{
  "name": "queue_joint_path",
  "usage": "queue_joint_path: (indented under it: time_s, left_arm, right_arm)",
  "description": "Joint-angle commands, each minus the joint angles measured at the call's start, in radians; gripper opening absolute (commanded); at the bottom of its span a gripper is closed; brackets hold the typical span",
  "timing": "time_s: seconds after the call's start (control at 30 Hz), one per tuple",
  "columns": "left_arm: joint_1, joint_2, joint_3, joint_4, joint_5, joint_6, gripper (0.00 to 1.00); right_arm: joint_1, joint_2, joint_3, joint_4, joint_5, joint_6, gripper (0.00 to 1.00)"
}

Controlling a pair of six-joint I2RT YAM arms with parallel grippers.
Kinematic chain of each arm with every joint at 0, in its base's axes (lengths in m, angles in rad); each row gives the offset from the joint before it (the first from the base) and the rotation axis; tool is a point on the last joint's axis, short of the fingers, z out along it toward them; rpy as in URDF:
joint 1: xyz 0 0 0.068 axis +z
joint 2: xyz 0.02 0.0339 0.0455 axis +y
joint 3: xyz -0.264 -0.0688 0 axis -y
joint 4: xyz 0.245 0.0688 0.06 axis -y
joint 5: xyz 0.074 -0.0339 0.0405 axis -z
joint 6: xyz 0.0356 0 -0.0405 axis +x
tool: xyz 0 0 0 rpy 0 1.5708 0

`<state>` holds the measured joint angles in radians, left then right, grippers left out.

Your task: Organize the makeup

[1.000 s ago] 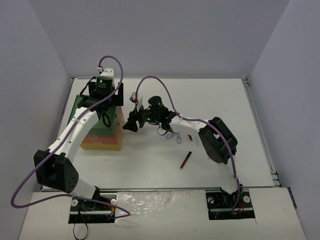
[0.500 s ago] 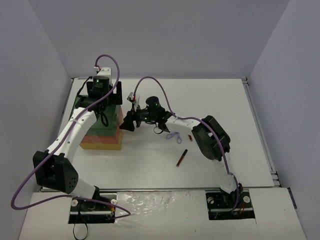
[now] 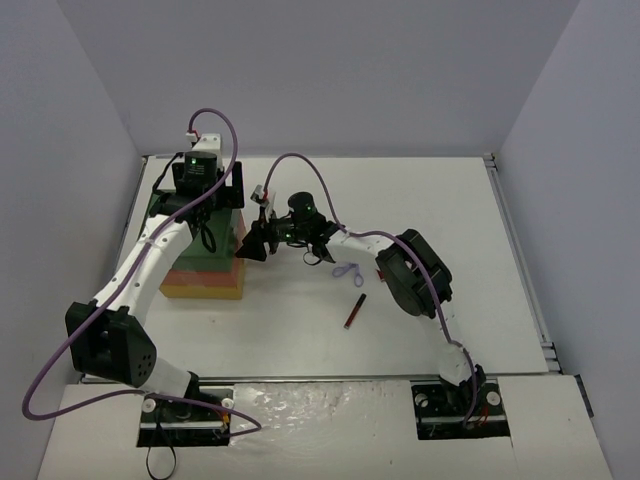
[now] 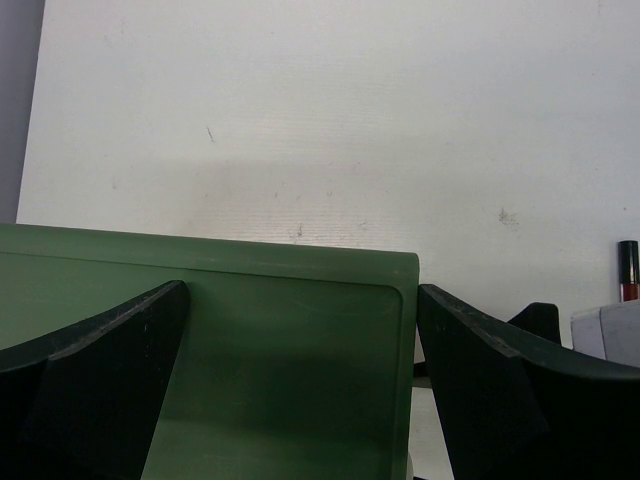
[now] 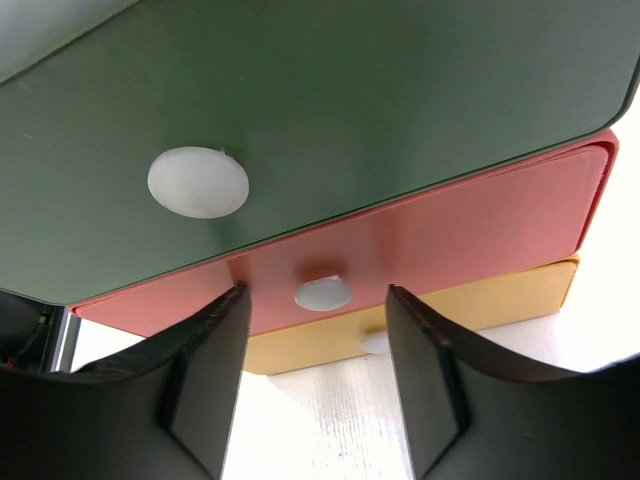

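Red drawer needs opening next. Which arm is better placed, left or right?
Right. The right claw faces the front of the drawer box, open, with the white knob of the red drawer lined up between its fingers. The left claw hangs open above the green top, away from the knobs.

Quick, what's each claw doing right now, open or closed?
Left claw: open, holding nothing, over the green drawer box top.
Right claw: open around the white knob of the red drawer, not gripping it.
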<state>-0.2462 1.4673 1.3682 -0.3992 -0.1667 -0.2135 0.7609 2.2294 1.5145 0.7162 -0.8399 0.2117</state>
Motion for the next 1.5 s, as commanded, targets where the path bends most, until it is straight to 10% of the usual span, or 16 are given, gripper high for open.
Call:
queue_joint_path:
  time_s: [0.0,0.57,1.47]
  left_arm:
    - [0.018,-0.019,-0.004,-0.004,0.021,-0.043,0.93]
    - [0.028,-0.021,-0.012,-0.007,0.027,-0.040,0.93]
    - [0.031,-0.026,-0.019,-0.001,0.034,-0.025,0.93]
  right_arm:
    - [0.005,-0.013,0.062,0.103,-0.043,0.008,0.49]
    - [-0.059,-0.114,-0.070,0.132,-0.076,0.006,0.02]
    - [-0.179,-0.346,-0.313,-0.009,-0.086,-0.103,0.08]
